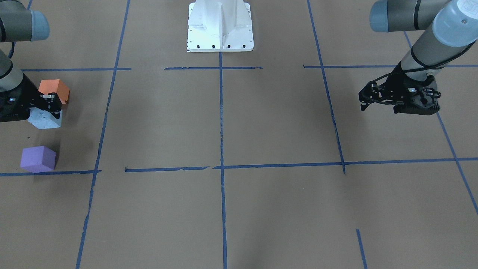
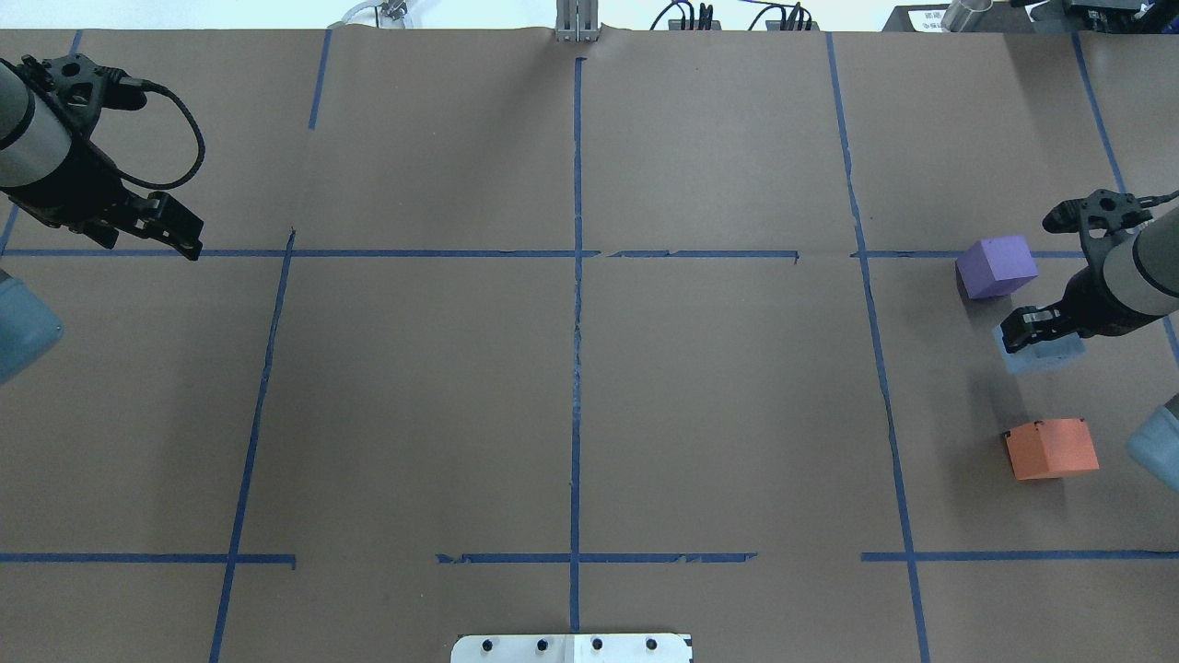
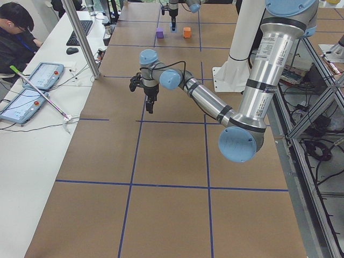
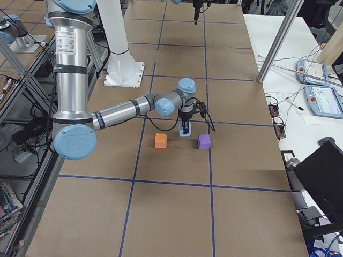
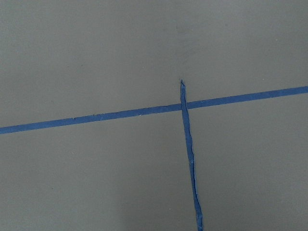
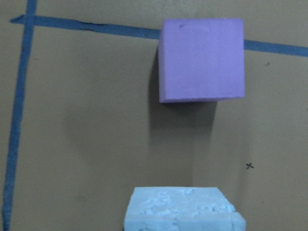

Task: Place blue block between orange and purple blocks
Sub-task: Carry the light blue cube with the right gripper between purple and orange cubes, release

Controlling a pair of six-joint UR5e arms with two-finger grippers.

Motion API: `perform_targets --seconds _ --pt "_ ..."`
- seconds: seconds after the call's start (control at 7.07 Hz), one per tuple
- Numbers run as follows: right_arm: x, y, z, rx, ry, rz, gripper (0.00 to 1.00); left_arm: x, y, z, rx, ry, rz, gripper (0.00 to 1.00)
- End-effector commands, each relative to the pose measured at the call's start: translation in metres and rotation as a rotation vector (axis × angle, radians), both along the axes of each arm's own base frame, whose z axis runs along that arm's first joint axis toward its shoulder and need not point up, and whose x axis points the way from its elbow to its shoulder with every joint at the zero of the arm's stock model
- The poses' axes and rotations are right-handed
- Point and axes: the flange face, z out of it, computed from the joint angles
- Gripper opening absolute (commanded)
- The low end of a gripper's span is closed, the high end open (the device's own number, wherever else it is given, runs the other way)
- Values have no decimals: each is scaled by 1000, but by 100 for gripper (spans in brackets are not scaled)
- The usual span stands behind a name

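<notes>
The pale blue block [image 2: 1045,354] is held above the table between the purple block [image 2: 995,266] and the orange block [image 2: 1051,448]. All three also show in the front view: blue block [image 1: 44,119], purple block [image 1: 38,158], orange block [image 1: 55,89]. My right gripper [image 2: 1024,330] grips the blue block; it also shows in the front view [image 1: 53,106]. The right wrist view shows the blue block [image 6: 183,209] below the purple block [image 6: 202,60], no fingers in frame. My left gripper [image 2: 184,235] is open and empty, far away.
Brown paper with blue tape lines [image 2: 577,253] covers the table. The white robot base [image 1: 220,26] stands at the middle of the robot's side. An operator [image 3: 16,37] sits at a side desk with tablets beyond the table's long edge.
</notes>
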Motion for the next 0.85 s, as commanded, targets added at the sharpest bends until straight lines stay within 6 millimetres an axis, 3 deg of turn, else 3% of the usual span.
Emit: perform_targets --seconds 0.0,0.14,0.28,0.42,0.57,0.71 --pt "4 4 37 22 -27 9 35 0 0 0 1 -1 -1 100" --pt "1 3 42 23 -28 8 38 0 0 -1 1 1 0 100" --pt "0 2 46 19 -25 6 55 0 0 -1 1 1 0 100" --pt "-2 -1 45 25 -27 4 88 0 0 -1 1 1 0 100" --pt "-1 0 35 44 -43 -7 100 0 0 -1 1 1 0 100" --pt "2 3 12 48 -90 -22 100 0 1 -3 4 4 1 100"
